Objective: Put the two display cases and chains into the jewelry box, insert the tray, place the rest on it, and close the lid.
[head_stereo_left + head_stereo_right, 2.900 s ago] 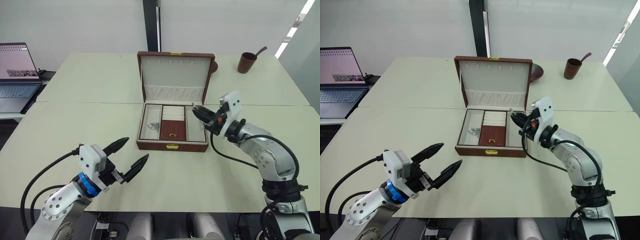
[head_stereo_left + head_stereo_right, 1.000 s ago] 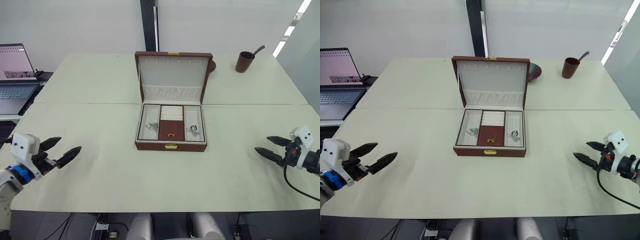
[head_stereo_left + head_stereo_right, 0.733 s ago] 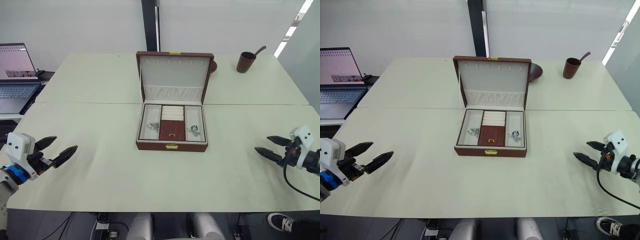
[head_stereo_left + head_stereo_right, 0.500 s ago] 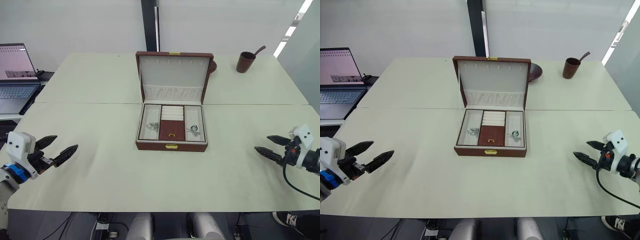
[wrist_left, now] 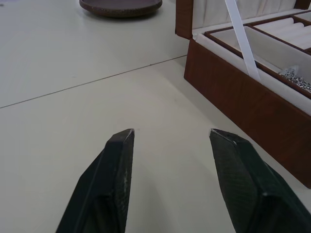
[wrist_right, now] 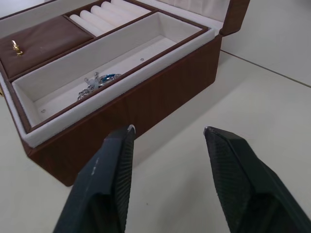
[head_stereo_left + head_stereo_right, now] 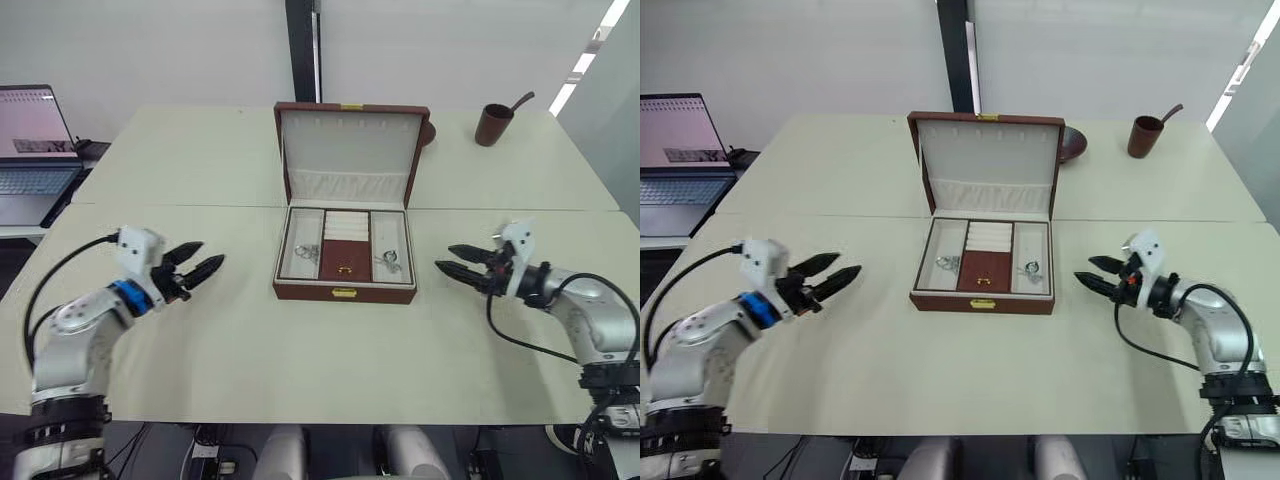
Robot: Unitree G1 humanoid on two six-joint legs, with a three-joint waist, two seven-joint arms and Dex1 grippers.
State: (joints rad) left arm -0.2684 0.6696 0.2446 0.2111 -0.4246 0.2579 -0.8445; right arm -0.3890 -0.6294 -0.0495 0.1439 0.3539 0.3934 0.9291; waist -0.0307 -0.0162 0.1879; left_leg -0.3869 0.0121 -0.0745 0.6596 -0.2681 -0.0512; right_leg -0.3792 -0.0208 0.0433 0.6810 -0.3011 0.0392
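We are holding the left gripper and right gripper wide, empty, flanking the jewelry box, ready for its open lid.

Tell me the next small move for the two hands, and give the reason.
Probably bring both hands inward to the sides of the box, closing the grippers. The tray already sits in the box, with jewelry in both side compartments. The left hand and right hand are open and empty, flanking the box without touching it.
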